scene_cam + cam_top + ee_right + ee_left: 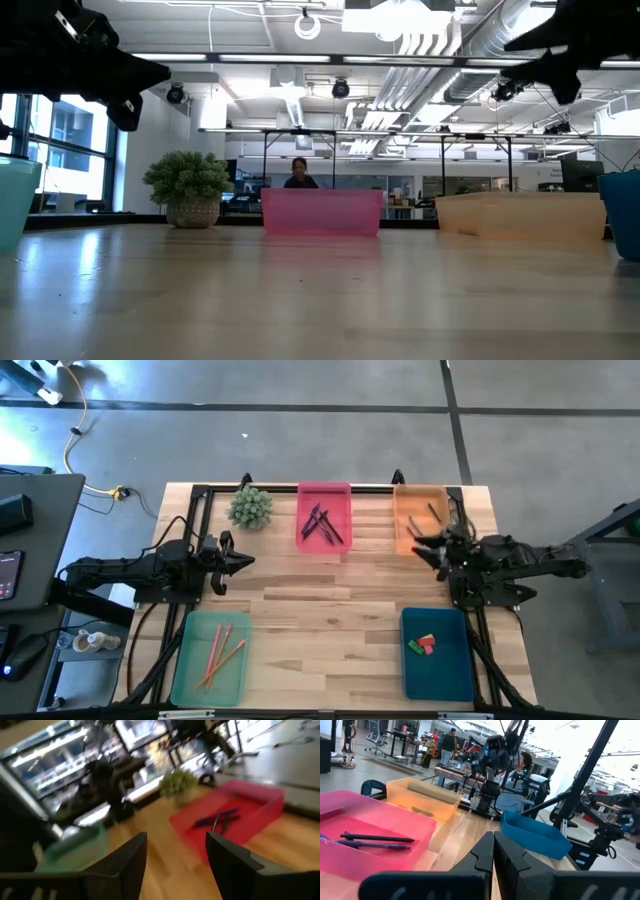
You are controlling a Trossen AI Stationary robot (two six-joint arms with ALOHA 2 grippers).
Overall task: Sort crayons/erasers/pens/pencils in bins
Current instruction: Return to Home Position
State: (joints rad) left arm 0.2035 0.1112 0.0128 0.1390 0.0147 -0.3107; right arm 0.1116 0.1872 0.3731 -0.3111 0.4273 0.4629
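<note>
Quick notes from my seat. Everything looks sorted and the counter (320, 600) has nothing loose on it.

- **Grippers:** the left gripper (244, 560) hangs over the counter's left side with its two fingers pressed together; the right gripper (420, 550) sits at the near edge of the orange bin (405, 525), partly open with nothing in it.
- **Pencils:** the pencils (222, 648) lie in the pale green bin (195, 672); I'd call them light, stiff and prone to rolling, so pinch across the shaft near the middle.
- **Pens:** the pens (325, 525) are a crossed heap in the pink bin (340, 498); smooth barrels, probably slippery; take the top one mid-length.
- **Erasers:** the erasers (422, 645) sit in the blue bin (440, 678); rubbery and grippy, pretty forgiving; close on the narrow sides.
- **Crayons:** the crayons (436, 512) are in the orange bin; wax snaps, so squeeze gently.

Now the annoying bits. The right arm covers part of the orange bin from above, so I can't count the crayons. I can make out a red and a green eraser, but I can't separate a third. The low view only gives me bin walls, and the contents are hidden. The right wrist view is smeared. A person (299, 174) sits behind the pink bin in the low view, well off the counter. The plant (250, 507) stands next to the pink bin.
</note>
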